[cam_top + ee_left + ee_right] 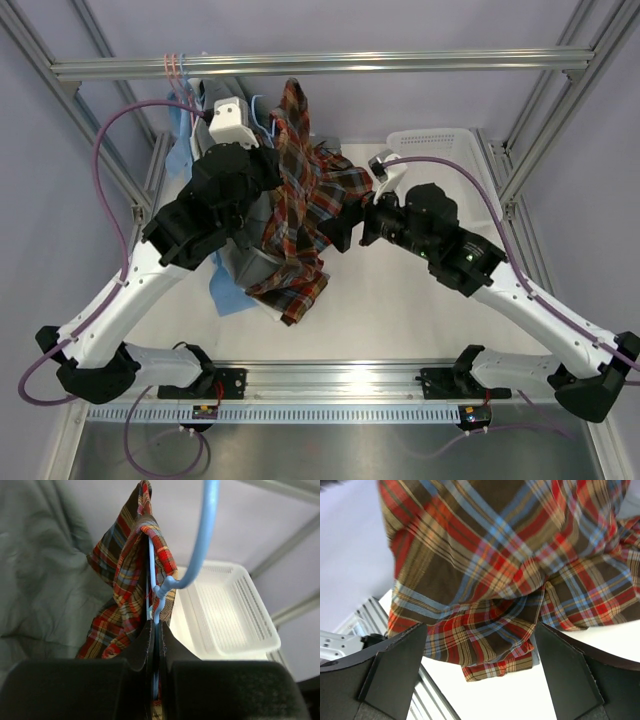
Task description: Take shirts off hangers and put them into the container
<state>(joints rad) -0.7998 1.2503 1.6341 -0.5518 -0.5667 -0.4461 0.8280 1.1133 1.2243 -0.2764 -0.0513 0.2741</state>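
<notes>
Two pincers work one garment. The red, brown and yellow plaid cloth shirt (pixel 305 200) hangs draped over a thin light blue wire hanger (pixel 202 540) above the left half of the white table (pixel 400 310).

Left gripper (pixel 156 630): jaws pinched tight on the hanger's wire just below its fork, plaid cloth directly above and beside the fingertips.

Right gripper (pixel 480 630): jaws spread wide, holding nothing. Plaid folds sit just ahead, framed between the two black fingers (pixel 395 665); contact with the cloth cannot be told.

The white perforated plastic basket (pixel 250 605) sits at the table's far right corner, apart from the shirt. A grey cloth shirt (pixel 45 580) hangs left of the plaid one.
</notes>
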